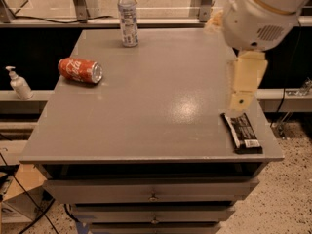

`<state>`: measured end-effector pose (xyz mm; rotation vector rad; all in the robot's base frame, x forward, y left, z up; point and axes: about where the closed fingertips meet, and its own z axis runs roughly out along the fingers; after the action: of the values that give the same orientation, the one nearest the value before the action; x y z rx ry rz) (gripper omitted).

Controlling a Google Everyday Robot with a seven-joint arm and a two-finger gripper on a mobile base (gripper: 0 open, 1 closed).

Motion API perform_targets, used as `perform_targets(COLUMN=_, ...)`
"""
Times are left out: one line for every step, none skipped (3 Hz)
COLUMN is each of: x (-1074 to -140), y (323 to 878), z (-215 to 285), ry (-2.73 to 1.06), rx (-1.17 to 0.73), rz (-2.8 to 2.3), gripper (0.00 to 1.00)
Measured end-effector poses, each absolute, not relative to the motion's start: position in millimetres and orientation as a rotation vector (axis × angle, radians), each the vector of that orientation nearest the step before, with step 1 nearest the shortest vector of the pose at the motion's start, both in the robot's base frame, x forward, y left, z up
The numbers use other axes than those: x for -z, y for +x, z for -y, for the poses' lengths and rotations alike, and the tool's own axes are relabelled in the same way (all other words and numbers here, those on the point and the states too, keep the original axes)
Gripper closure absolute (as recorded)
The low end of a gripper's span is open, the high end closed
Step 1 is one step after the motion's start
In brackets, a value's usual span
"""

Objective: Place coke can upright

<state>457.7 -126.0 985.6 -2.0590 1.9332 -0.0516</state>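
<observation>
The coke can is red with white script and lies on its side near the left edge of the grey table, its silver end facing right. My gripper hangs on the cream and white arm over the right side of the table, high above the tabletop. It is far to the right of the can and holds nothing that I can see.
A clear plastic bottle with a white label stands upright at the back of the table. A dark snack bar lies at the front right edge. A white pump dispenser sits on a ledge to the left. Drawers are below the tabletop.
</observation>
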Motion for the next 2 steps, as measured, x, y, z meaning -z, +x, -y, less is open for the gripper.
perform_targets(x=-987.8, y=459.7, z=120.6, ry=-2.060, rx=0.058, rz=-1.915, gripper=0.00)
perform_targets(x=-983.4, y=465.5, z=122.6, ry=-2.063, rx=0.071, rz=-1.957, gripper=0.00)
